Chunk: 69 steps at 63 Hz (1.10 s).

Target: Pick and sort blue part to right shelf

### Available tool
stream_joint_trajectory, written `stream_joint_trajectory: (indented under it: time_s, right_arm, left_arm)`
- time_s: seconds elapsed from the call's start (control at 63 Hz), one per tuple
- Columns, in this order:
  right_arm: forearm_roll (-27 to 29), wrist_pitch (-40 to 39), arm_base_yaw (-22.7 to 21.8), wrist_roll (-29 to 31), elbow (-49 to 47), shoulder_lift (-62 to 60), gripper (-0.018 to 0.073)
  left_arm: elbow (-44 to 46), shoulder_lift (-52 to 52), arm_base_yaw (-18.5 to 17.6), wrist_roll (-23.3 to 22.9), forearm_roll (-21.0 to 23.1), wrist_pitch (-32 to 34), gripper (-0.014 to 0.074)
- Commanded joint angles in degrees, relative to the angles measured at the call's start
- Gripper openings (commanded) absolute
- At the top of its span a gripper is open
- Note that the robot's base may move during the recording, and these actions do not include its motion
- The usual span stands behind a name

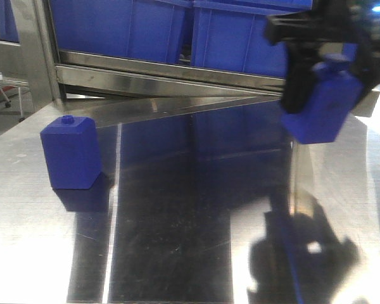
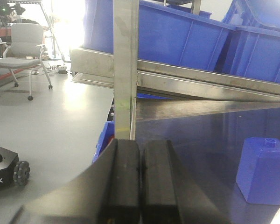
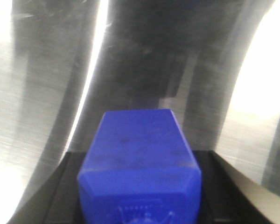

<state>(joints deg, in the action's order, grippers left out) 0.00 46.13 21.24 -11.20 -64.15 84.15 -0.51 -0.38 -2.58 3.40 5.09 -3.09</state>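
steel table [image 1: 177,240], one blue part [image 1: 323,107] clamped in right claw [image 1: 311,85], one squat blue block [image 1: 71,154], left claw [image 2: 140,186] together

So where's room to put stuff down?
The table is bare through the middle and front, between the squat block on the left and the blue part held on the right. Bare too at the back, under the shelf.

Blue blocks: two, one tall blue block [image 1: 321,107] and one squat blue block [image 1: 71,154]
Blue bins [image 1: 120,25]: at least two
Grippers: two, left gripper [image 2: 140,186] and right gripper [image 1: 332,79]
Chair [image 2: 22,46]: one
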Motion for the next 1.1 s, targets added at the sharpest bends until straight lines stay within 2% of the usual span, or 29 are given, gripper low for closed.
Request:
stream_joint_trajectory:
  time_s: [0.0, 0.159, 0.286, 0.492, 0.619, 0.762, 1.08]
  right_arm:
    - [0.00, -7.77, -3.90, 3.14, 3.27, -7.22, 0.0434]
    - [0.00, -17.32, -10.44, 5.18, 12.13, -15.77, 0.0434]
    - [0.87, -28.51, -14.53, 9.92, 19.28, -23.06, 0.0434]
    - [0.94, -41.47, -16.96, 12.68, 30.29, -35.24, 0.0434]
    - [0.93, -43.96, -16.96, 12.68, 36.73, -44.21, 0.0434]
    - [0.93, -42.91, -16.96, 12.68, 41.62, -55.64, 0.0434]
    - [0.93, -39.64, -16.96, 12.68, 44.29, -74.03, 0.0434]
  left_arm:
    - [-1.28, -1.14, -0.36, -0.21, 0.47, 5.25, 0.0125]
    - [-1.28, -1.14, -0.36, -0.21, 0.47, 5.25, 0.0125]
    - [-1.28, -1.14, -0.36, -0.21, 0.47, 5.25, 0.0125]
    - [-1.28, -1.14, -0.36, -0.21, 0.47, 5.25, 0.0125]
    - [-1.28, -1.14, -0.36, -0.21, 0.47, 5.25, 0.0125]
    - [-1.28, -1.14, -0.36, -0.21, 0.47, 5.25, 0.0125]
    - [-1.28, -1.14, -0.36, -0.21, 0.47, 5.25, 0.0125]
